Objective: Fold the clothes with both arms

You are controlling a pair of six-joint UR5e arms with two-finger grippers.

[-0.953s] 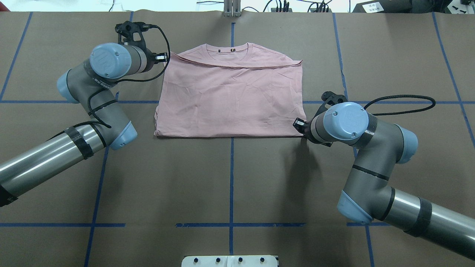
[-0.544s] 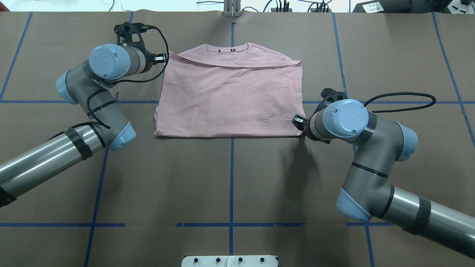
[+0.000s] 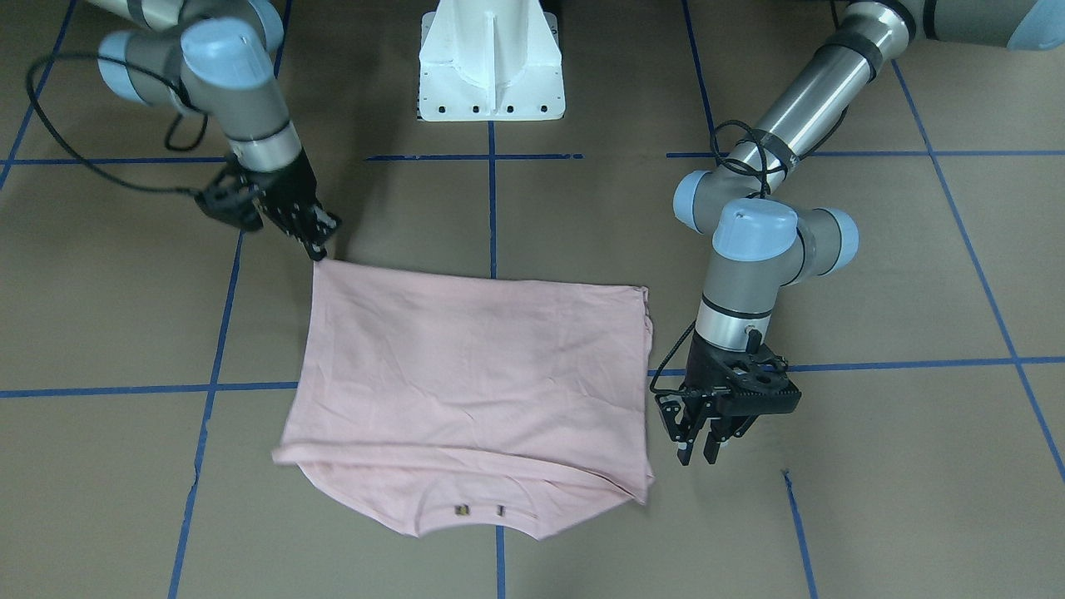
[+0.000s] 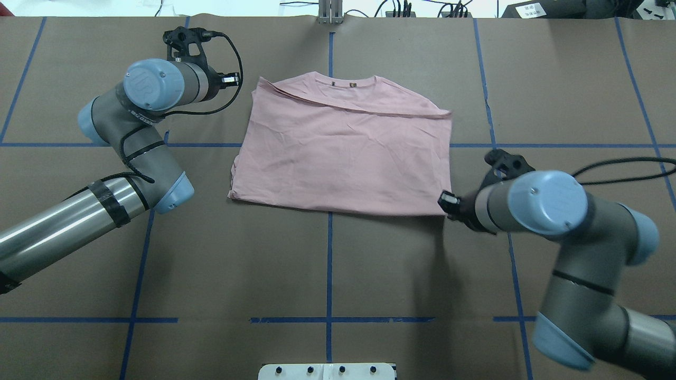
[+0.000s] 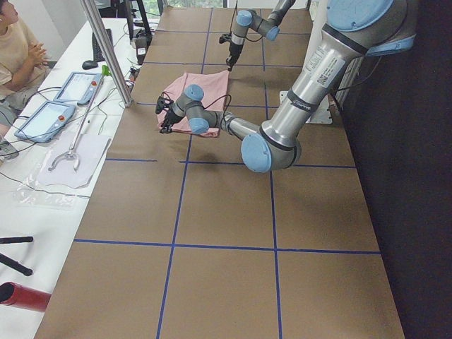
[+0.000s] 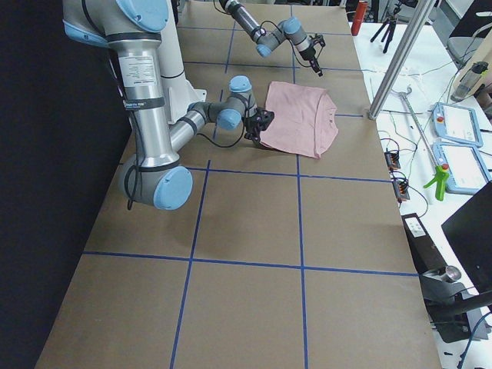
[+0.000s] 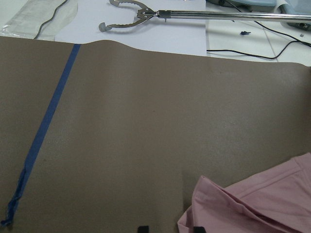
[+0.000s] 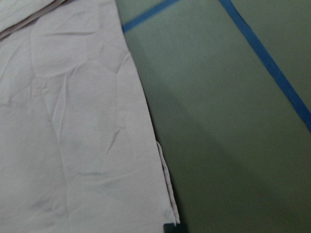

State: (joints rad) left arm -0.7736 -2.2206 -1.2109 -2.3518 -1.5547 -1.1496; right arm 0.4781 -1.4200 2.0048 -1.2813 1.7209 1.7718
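Brown paper crossed by blue tape lines (image 4: 328, 253) covers the tabletop (image 4: 338, 274), and near its middle lies the T-shirt (image 4: 343, 153), a soft, faintly creased pale pink rectangle doubled over on itself, plain side up. Its rounded collar (image 4: 346, 82) points away from the robot and its long axis runs side to side, slightly skewed. At the near hem corner the right tool (image 3: 320, 249) is pressed together, pinching the cloth to a point, while the left tool (image 3: 697, 453) hangs with fingers spread just beside the collar-end corner
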